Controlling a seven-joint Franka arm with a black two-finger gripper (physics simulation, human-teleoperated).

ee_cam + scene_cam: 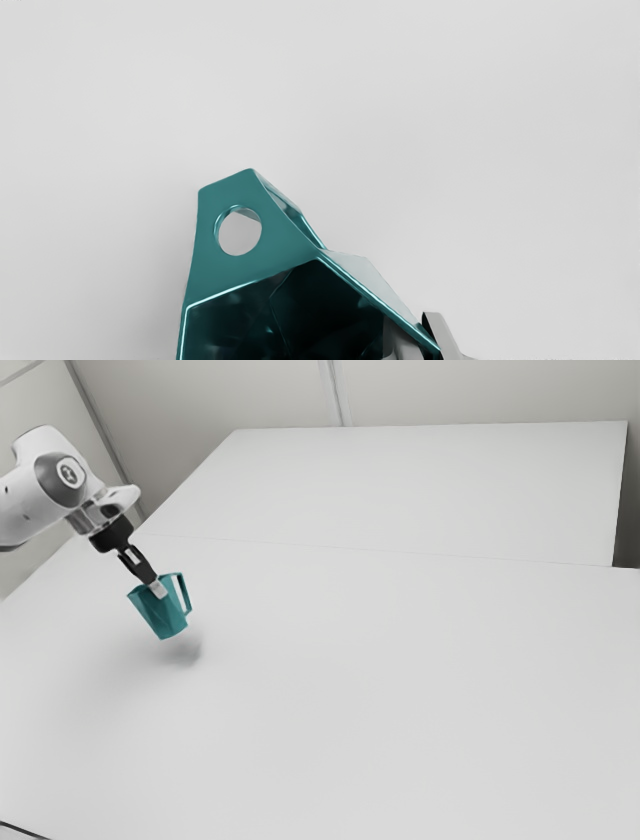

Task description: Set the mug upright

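Exterior view, tool [158, 589] nearly closed on teal mug [165, 618] at rim, tilted above table [400, 680]

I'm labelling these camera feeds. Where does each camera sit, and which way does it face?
Exterior view: beside the arm, looking down across the white table; arm and hand enter from the exterior view's left.
Wrist view: on the hand, looking past the mug's open top at the table; fingertips show at the bottom edge.
Shared: the mug, the fingertips and the table.
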